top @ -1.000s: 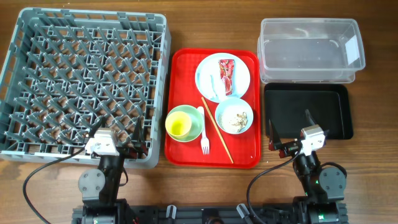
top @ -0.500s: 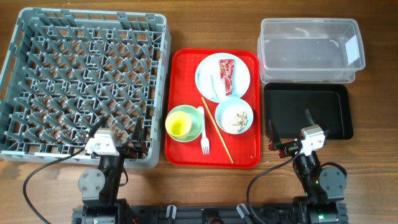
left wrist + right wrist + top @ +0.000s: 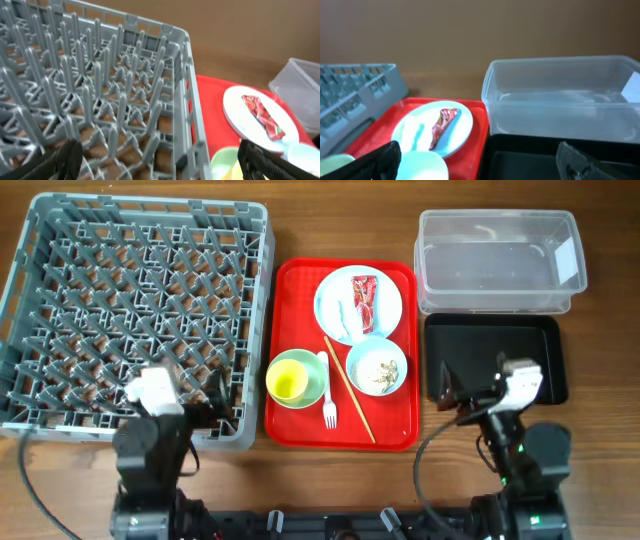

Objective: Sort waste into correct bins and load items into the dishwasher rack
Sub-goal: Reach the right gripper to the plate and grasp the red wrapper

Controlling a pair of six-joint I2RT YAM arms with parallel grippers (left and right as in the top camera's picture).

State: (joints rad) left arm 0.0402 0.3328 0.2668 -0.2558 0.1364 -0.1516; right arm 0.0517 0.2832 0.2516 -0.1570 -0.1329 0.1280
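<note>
Red snack wrapper (image 3: 364, 300) lies untouched on the pale blue plate (image 3: 330, 293) on the red tray (image 3: 295, 300), while both arms have just begun to turn, left gripper (image 3: 160, 170) and right gripper (image 3: 480, 167) spread wide and empty, so sorting is only starting

The grey rack (image 3: 130, 300) sits at the left, pegs upright. On the red tray (image 3: 290, 280), the pale blue plate (image 3: 335, 292) lies at the far end, carrying a crumpled red wrapper (image 3: 364, 297) with a white scrap (image 3: 344, 317) to its left. Just nearer, the blue bowl (image 3: 353, 365) holds whitish crumbs (image 3: 380, 370). To its left, the green bowl (image 3: 272, 365) stands upright with the yellow cup (image 3: 290, 384) inside. The white fork (image 3: 326, 390) lies along that bowl's right edge, tines toward the near side. The chopstick (image 3: 349, 390) slants between the fork and the blue bowl. At the right, the clear tub (image 3: 490, 265) stands just behind the black tray (image 3: 495, 345).
</note>
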